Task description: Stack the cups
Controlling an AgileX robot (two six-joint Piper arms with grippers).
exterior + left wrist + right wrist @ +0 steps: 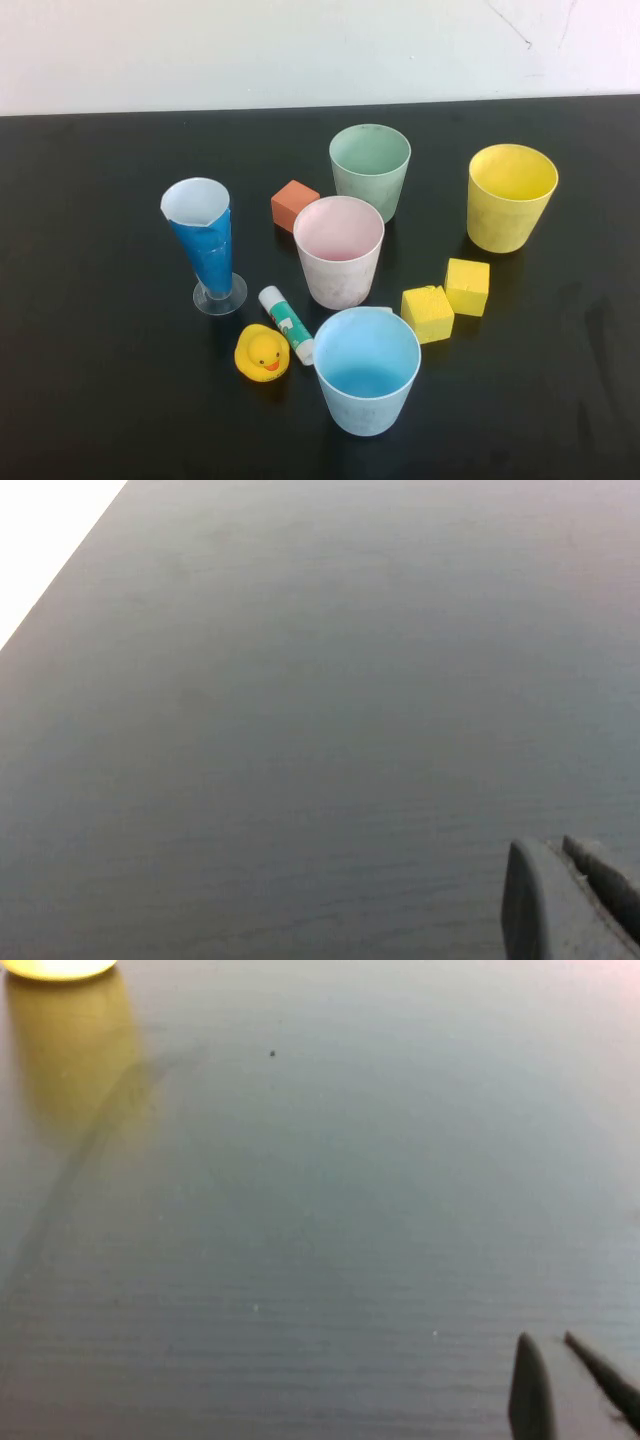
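Four cups stand upright and apart on the black table: mint green at the back, yellow at the right, pink in the middle, light blue at the front. Neither arm shows in the high view. My left gripper hangs over bare table, its fingers close together and holding nothing. My right gripper is also over bare table, fingers close together and empty. The yellow cup's base shows far off at the edge of the right wrist view.
A tall narrow blue glass with a clear foot stands at the left. An orange block, two yellow blocks, a glue stick and a yellow rubber duck lie among the cups.
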